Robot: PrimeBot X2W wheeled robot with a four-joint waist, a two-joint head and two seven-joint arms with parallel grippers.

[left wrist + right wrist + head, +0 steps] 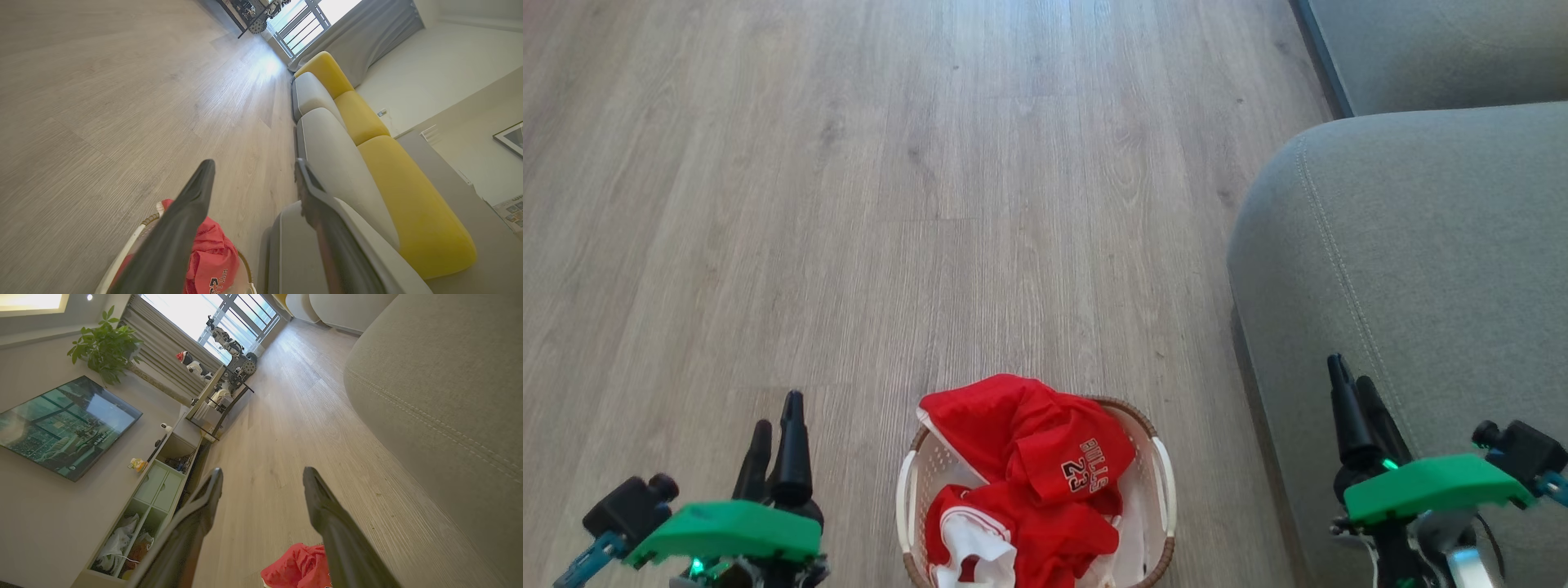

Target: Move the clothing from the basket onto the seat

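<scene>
Red Bulls clothing (1033,457) is heaped in the oval basket (907,490) at 6 o'clock on the wood floor (849,204), spilling over its 12 o'clock rim. We see the grey seat (1421,245) at 3 o'clock, just beside the basket. The left gripper (777,412) is at 7 o'clock and the right gripper (1349,371) at 4 o'clock over the seat edge, both with fingers apart and empty. Yellow backrests (408,196) run behind the seats, with a TV (65,424) opposite.

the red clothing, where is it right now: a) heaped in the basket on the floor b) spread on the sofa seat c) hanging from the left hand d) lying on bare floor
a: the red clothing sits piled inside the basket, which stands on the wood floor beside the seat.
</scene>
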